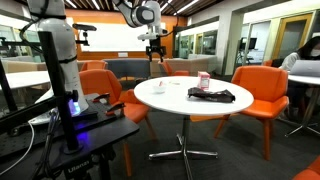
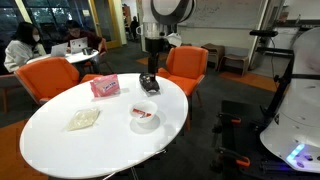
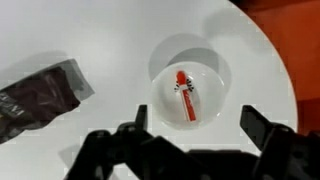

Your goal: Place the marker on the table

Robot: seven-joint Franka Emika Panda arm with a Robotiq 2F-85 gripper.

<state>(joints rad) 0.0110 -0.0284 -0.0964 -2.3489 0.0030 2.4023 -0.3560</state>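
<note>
The marker point(image 3: 186, 93) is a thin red pen lying inside a shallow white bowl point(image 3: 210, 70) on the round white table point(image 3: 100, 40). In an exterior view the bowl point(image 2: 145, 115) shows a red streak inside, near the table's point(image 2: 60, 145) edge. My gripper point(image 3: 197, 122) hangs above the bowl, open and empty, one finger on each side of it in the wrist view. It also shows above the table in both exterior views point(image 2: 149, 82) point(image 1: 155, 52).
A dark shiny plastic packet point(image 3: 40, 95) point(image 1: 212, 95) lies on the table beside the bowl. A pink-white box point(image 1: 204, 80) and a pale packet point(image 2: 104, 87) stand farther off. Orange chairs point(image 1: 262, 88) point(image 2: 185, 65) ring the table point(image 1: 175, 105).
</note>
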